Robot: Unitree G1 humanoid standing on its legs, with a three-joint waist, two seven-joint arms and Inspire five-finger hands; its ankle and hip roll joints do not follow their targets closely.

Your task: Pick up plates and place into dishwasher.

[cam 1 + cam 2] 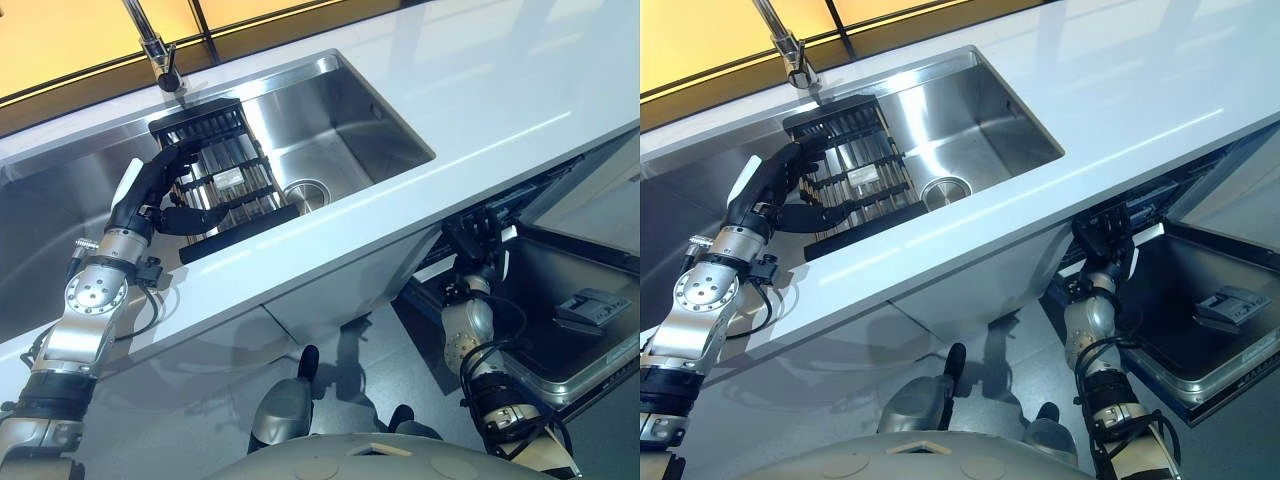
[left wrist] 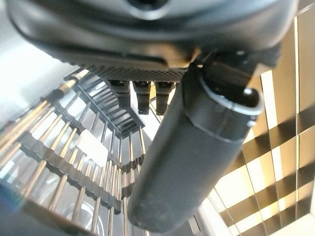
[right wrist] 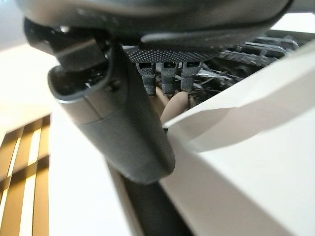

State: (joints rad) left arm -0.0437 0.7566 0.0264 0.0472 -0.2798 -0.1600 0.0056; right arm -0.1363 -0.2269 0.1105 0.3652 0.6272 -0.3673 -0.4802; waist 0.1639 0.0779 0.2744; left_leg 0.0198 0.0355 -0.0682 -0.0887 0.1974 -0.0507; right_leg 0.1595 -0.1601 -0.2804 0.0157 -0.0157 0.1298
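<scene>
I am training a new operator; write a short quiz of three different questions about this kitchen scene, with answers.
1. True or false: the dish rack sits in the sink.
2. Which hand reaches the rack: A) left hand B) right hand?
3. Fill in: the dishwasher door is ____.

Key: 1 true. 2 A. 3 open, folded down beside the right hand, which reaches under the counter.
</scene>
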